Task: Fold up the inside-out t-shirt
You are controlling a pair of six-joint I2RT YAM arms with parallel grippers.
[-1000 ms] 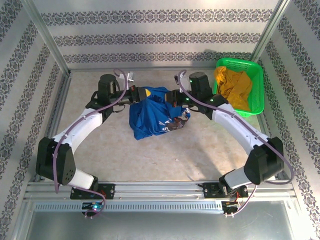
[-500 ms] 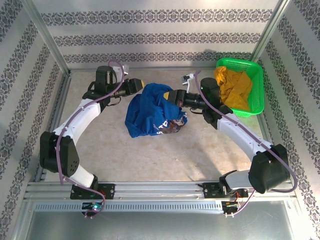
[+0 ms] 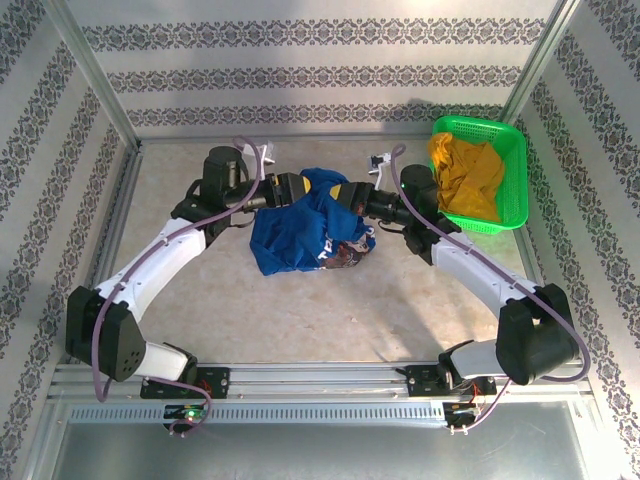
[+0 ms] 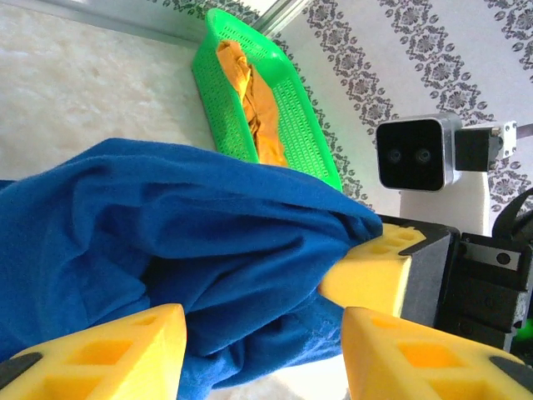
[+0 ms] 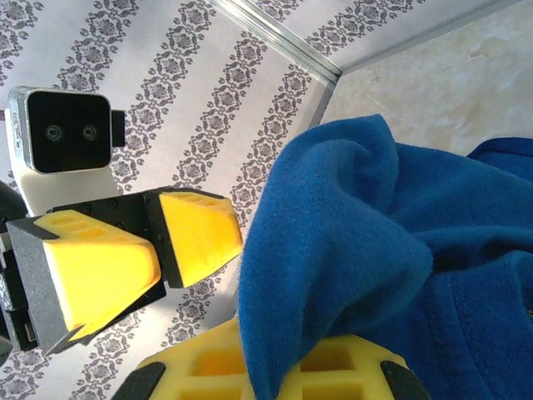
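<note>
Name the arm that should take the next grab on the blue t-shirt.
Left. The left gripper is open with the t-shirt hanging between its jaws, free to close on it. The right gripper is shut on a fold of the cloth, so it should probably just hold.

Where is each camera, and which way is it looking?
Top camera: high behind the arms, looking down on the table, left arm, right arm, t-shirt and green basket.
Left wrist camera: on the left arm, facing right past the left gripper at the t-shirt, basket and right gripper.
Right wrist camera: on the right arm, facing left over its own fingers at the t-shirt and left gripper.
Shared: both wrist views show the t-shirt and each other's camera.
</note>
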